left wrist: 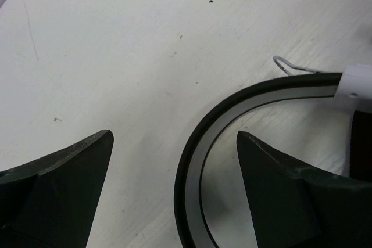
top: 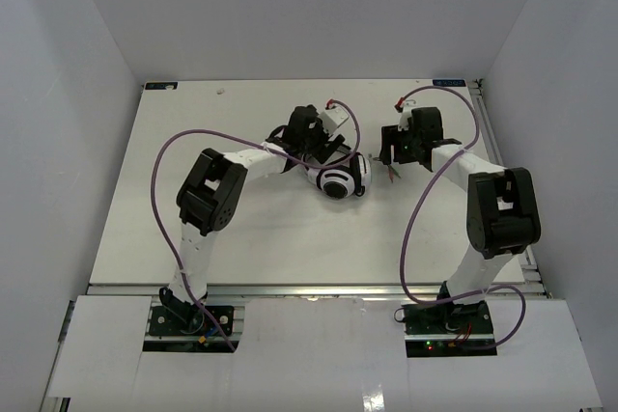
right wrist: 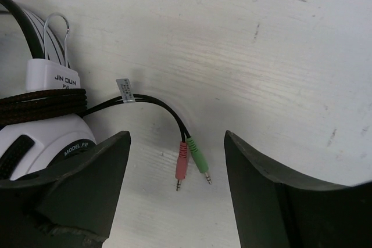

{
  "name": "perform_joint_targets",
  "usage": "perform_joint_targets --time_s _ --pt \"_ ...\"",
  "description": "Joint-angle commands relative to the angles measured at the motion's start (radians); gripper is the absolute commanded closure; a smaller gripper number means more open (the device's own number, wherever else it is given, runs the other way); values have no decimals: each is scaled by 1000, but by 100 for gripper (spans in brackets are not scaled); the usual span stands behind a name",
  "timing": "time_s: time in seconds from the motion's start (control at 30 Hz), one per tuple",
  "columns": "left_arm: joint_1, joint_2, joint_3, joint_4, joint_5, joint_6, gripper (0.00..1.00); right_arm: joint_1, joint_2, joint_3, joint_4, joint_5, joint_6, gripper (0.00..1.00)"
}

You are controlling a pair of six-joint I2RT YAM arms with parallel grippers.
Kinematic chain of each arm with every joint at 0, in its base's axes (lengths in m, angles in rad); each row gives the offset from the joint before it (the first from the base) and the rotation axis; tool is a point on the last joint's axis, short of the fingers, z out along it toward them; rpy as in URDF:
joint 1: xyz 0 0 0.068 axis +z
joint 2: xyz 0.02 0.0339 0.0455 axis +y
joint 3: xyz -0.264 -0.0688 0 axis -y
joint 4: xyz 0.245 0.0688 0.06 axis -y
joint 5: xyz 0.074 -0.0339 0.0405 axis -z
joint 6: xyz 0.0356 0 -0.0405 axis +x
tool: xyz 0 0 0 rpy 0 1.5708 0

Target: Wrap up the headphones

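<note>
- Headphones (top: 338, 180) lie near the centre of the worktop (top: 222, 238), between the two arms. The braided cord (right wrist: 43, 105) is wound around the band just above one ear cup.
- Left end effector (left wrist: 175, 136): jaws spread wide, straddling the headband (left wrist: 261, 94) without clamping it.
- Right end effector (right wrist: 177, 135): jaws apart, holding nothing. The pink plug (right wrist: 182, 164) and green plug (right wrist: 197, 158) lie loose on the worktop between them.
- Risk: the cord's free tail appears untucked, so the coil may slacken and unwind.
- Risk: a finger of either arm, on lifting away, may snag the headband or tail, dragging the headphones and undoing the wrap.
</note>
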Motion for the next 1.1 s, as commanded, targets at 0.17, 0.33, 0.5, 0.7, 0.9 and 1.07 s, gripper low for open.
perform_joint_targets --time_s 0.17,0.33,0.5,0.7,0.9,1.07 --pt "2 -170 51 24 -182 -144 2 -7 -212 -31 -36 4 57 20" --pt "2 -348 -30 53 -276 -240 2 -3 -418 -105 -74 -58 69 20" --pt "2 -503 -6 -217 -163 -464 2 23 -581 -176 -78 -273 128 10" --pt "-51 -765 -202 -345 -51 -665 2 168 -749 -177 -191 -146 184 10" --pt "-154 -1049 -502 -277 -104 -777 2 311 -954 -301 -189 74 267 10" --pt "-268 -1204 -677 -218 -149 -789 2 325 -1048 -404 -185 221 319 10"
